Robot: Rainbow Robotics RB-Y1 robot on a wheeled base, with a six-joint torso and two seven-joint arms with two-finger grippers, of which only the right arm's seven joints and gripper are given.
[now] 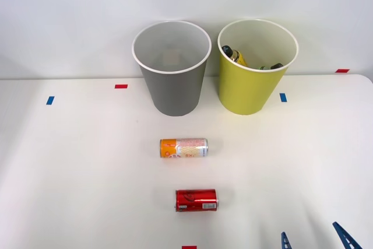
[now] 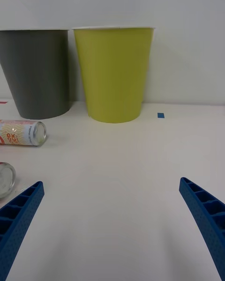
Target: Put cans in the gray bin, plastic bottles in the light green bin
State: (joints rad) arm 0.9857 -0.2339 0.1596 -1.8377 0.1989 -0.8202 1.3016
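Note:
Two cans lie on their sides on the white table: an orange and silver-white can (image 1: pixel 183 147) (image 2: pixel 22 133) in the middle, and a red can (image 1: pixel 196 200) nearer the front edge, whose silver end (image 2: pixel 5 179) shows in the right wrist view. Behind them stand the gray bin (image 1: pixel 172 68) (image 2: pixel 36 72) and, to its right, the light green bin (image 1: pixel 254 65) (image 2: pixel 114 74). A yellow plastic bottle (image 1: pixel 235 55) and another dark-capped one (image 1: pixel 274 66) rest inside the green bin. My right gripper (image 1: pixel 315 238) (image 2: pixel 111 215) hovers open at the front right, empty, right of the red can.
Small blue tape marks (image 1: pixel 50 100) (image 1: pixel 283 97) and red tape marks (image 1: pixel 121 86) (image 1: pixel 342 70) dot the table (image 1: pixel 70 173). Another red mark (image 1: pixel 189 247) sits at the front edge. A plain white wall rises behind the bins.

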